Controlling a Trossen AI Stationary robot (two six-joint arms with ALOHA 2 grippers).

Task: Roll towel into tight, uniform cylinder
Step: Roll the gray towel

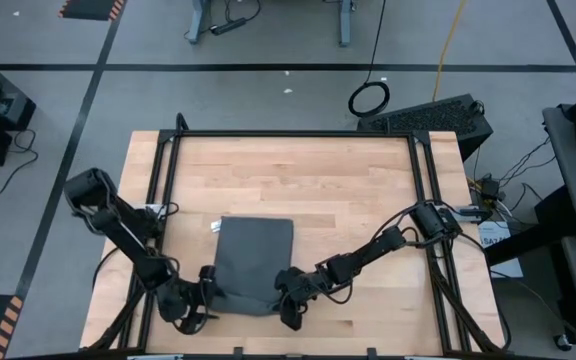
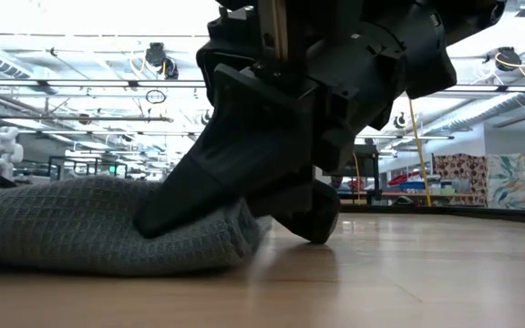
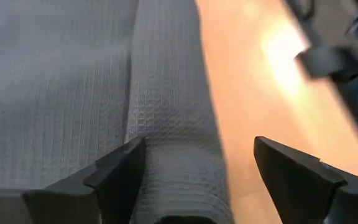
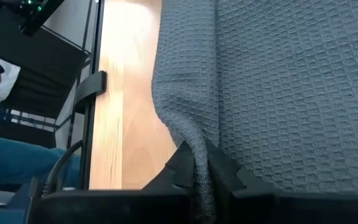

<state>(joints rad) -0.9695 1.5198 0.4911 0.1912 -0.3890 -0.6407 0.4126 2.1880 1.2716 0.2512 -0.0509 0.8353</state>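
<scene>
The right gripper (image 4: 199, 186) is clamped on the near edge of the towel (image 1: 255, 258). The left gripper (image 3: 194, 174) stands apart, straddling the rolled fold at the near left corner.

Light butcher-block wooden bench (image 1: 308, 190), framed by a black metal rail frame (image 1: 288, 134). Grey concrete floor (image 1: 268, 95) marked with black tape lines (image 1: 268, 67); orange-and-black hazard striping (image 1: 88, 8) at one corner. Coiled black cable loop (image 1: 369, 98) on the floor beside a black perforated equipment case (image 1: 438, 115); a yellow cable (image 1: 448, 45) runs past it. Low view: bright white ceiling with pipes and trusses (image 2: 89, 87), and colourful patterned panels (image 2: 490, 180) at the far side.
</scene>
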